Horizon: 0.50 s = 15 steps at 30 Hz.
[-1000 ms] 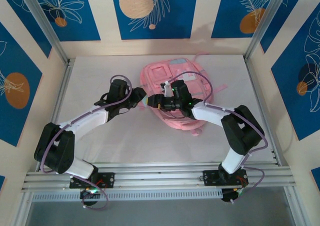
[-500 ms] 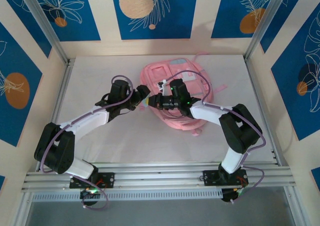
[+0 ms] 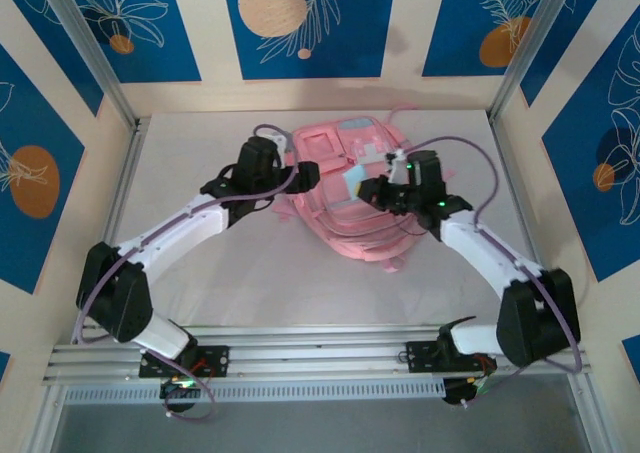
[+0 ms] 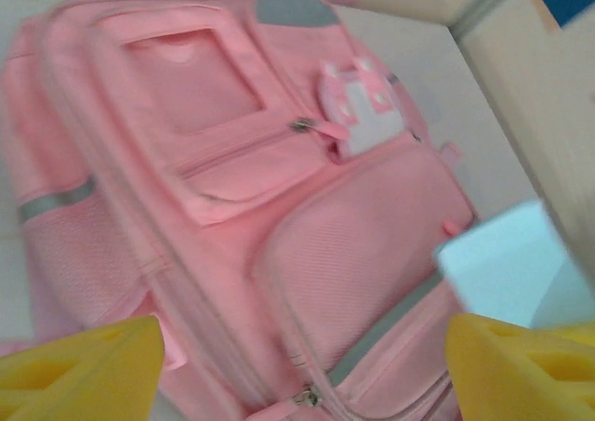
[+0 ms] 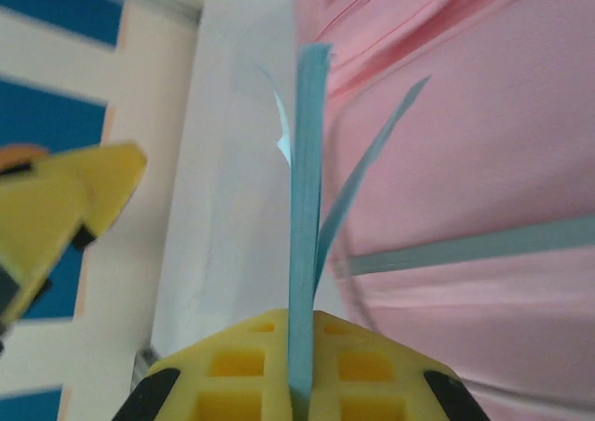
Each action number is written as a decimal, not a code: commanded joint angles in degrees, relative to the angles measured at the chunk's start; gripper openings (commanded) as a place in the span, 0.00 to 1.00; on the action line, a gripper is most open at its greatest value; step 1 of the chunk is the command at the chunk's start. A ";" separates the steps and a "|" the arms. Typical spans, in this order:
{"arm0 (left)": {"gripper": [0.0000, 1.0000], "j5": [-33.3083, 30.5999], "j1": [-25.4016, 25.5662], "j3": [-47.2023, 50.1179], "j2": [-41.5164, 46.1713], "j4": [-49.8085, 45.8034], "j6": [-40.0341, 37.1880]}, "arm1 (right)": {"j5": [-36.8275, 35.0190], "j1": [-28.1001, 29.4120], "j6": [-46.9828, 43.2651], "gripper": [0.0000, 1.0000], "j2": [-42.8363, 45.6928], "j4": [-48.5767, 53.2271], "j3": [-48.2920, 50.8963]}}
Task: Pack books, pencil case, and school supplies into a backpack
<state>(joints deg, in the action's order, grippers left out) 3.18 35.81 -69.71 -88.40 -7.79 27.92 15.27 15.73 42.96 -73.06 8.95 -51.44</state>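
My right gripper point(image 5: 299, 351) is pinched tight on the blue square point(image 5: 307, 189). It holds the square by one edge, so it stands up thin. The sheets fan apart at the free end. My left gripper point(image 4: 297, 374) is wide apart with nothing in it. It is near the square, over the backpack point(image 4: 232, 217).

The backpack lies flat, front up, by the middle of the far edge of the worktop point(image 3: 200, 263). The square hangs over its front, not inside.

I think the square could bend or slip out if I push it against cloth. It is thin and floppy, and the pocket zips I see look shut. My two grippers are near each other and could bump. The patch point(image 4: 361, 105) and the zip pulls stick up. My right arm's purple cable point(image 3: 455, 143) loops above the backpack's far right side.
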 commanded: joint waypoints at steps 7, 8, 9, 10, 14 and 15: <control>0.76 6.76 8.57 -13.62 -12.92 -7.87 -29.75 | -1.22 -18.54 -2.21 0.00 9.51 18.17 -1.91; 0.76 8.32 9.10 -15.71 -14.56 -10.04 -31.73 | -0.76 -19.84 -2.35 0.00 9.91 18.55 -1.91; 0.76 9.08 9.77 -18.42 -16.54 -13.09 -33.59 | -0.14 -21.58 -2.52 0.00 10.38 18.96 -1.82; 0.76 8.71 10.65 -20.62 -18.31 -15.64 -35.27 | 0.66 -23.14 -2.68 0.00 10.63 19.19 -1.58; 0.76 6.99 13.49 -26.18 -23.19 -21.56 -40.80 | 4.76 -28.27 -2.97 0.00 11.27 18.94 -0.06; 0.77 6.07 14.09 -26.98 -24.15 -22.20 -41.53 | 5.75 -29.44 -2.93 0.00 11.36 18.88 0.38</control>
<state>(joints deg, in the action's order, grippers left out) 8.97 48.23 -93.65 -110.41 -22.85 -6.59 16.38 -11.68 41.23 -62.76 26.04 -51.99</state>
